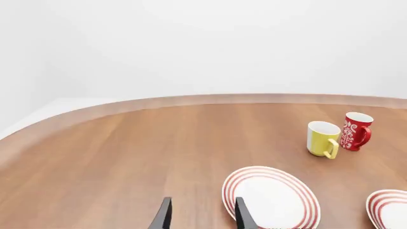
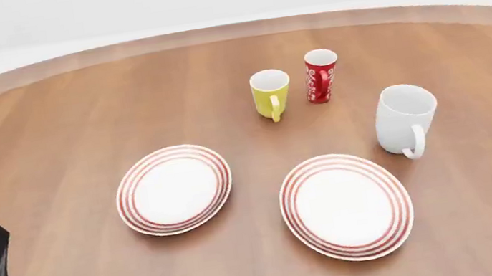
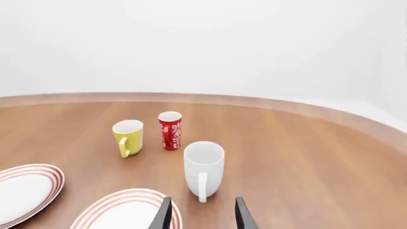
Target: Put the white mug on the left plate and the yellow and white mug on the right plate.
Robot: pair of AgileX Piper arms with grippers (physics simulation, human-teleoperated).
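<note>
A round wooden table (image 2: 53, 136) with a paler rim sits before a plain white backdrop, and everything on it stands upright and apart. The left gripper (image 1: 202, 217) hangs low over the near left of the table, its two dark fingers parted with nothing between them; the left plate (image 2: 174, 188) lies just ahead of it and toward the table's middle, bare, one finger overlapping the plate's rim in the left wrist view. The right gripper (image 3: 202, 215) likewise stands open and empty at the near right. The white mug (image 2: 405, 118) stands directly ahead of it, close, handle turned toward the gripper. The right plate (image 2: 346, 205) lies just beside that gripper on its inner side, also bare, with its far edge near the white mug but not touching. Farther out from both grippers, near the table's centre, the yellow and white mug (image 2: 270, 93) stands with its handle toward the arms, and a slim red patterned mug (image 2: 320, 75) stands just beside it, toward the right gripper's side.
</note>
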